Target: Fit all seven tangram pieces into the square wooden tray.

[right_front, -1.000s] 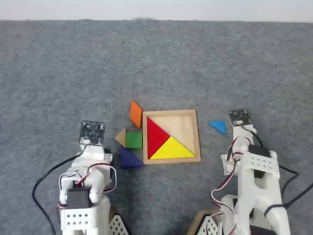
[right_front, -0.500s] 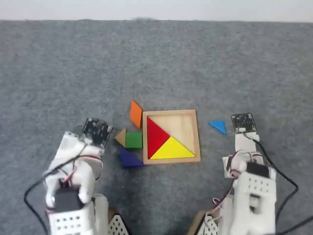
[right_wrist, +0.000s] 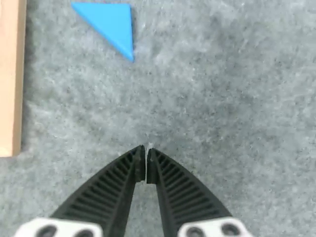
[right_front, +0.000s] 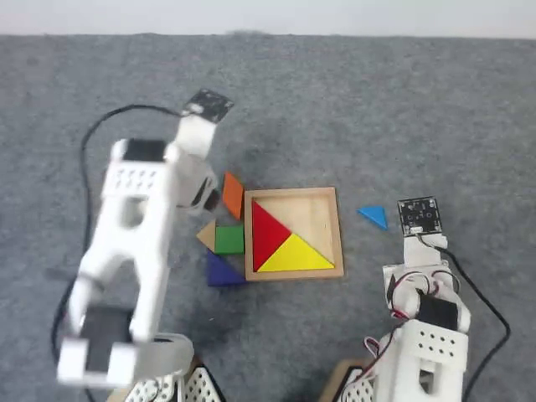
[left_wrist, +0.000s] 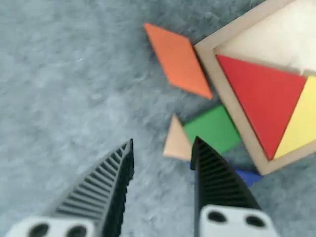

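Note:
The square wooden tray (right_front: 337,230) holds a red triangle (right_front: 266,232) and a yellow triangle (right_front: 297,255). Left of it on the grey cloth lie an orange parallelogram (right_front: 233,194), a tan triangle (right_front: 205,234), a green square (right_front: 229,239) and a dark blue triangle (right_front: 222,271). A light blue triangle (right_front: 373,216) lies to the tray's right. My left gripper (left_wrist: 163,144) hangs open above the cloth beside the tan triangle (left_wrist: 174,143) and green square (left_wrist: 212,129), holding nothing. My right gripper (right_wrist: 145,147) is shut and empty, short of the light blue triangle (right_wrist: 108,22).
The left arm (right_front: 138,209) stretches over the cloth left of the tray and hides part of it. The right arm (right_front: 423,289) stands at the front right. The tray's upper right half is bare wood (right_front: 310,213). Open cloth lies all around.
The left arm has risen from its folded pose at the front left and swung forward over the pieces left of the tray. The right arm has drawn back slightly.

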Controlling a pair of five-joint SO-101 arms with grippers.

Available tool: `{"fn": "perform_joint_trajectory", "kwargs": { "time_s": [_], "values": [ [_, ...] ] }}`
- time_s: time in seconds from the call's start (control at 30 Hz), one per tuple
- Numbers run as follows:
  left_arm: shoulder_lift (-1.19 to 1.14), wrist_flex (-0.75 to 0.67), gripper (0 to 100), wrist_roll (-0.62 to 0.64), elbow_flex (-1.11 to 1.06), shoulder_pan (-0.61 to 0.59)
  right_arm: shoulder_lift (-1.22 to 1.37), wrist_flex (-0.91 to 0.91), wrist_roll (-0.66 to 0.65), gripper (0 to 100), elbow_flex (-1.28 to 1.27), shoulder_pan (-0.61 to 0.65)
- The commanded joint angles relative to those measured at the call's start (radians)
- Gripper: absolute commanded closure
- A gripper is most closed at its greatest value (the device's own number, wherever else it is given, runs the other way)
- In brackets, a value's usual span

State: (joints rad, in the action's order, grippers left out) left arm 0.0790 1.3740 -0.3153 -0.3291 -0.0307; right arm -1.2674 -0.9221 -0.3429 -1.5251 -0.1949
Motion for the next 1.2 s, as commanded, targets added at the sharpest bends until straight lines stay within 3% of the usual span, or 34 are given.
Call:
{"fn": "perform_joint_trajectory", "kwargs": {
  "time_s": [0.0,0.37,0.97,1.17],
  "values": [
    [-0.144,-0.008,81,0.089,0.150,0.055,-0.019,-0.010,0.003,98.6,0.005,-0.004],
    [-0.370,-0.175,81,0.144,0.206,0.060,-0.025,-0.005,0.003,98.6,-0.011,0.033],
    [-0.638,-0.166,79,0.192,0.380,0.072,-0.022,-0.002,0.003,98.6,-0.011,0.035],
    [-0.631,-0.138,88,0.186,0.381,0.077,-0.021,-0.002,0.003,98.6,-0.012,0.035]
  ]
}}
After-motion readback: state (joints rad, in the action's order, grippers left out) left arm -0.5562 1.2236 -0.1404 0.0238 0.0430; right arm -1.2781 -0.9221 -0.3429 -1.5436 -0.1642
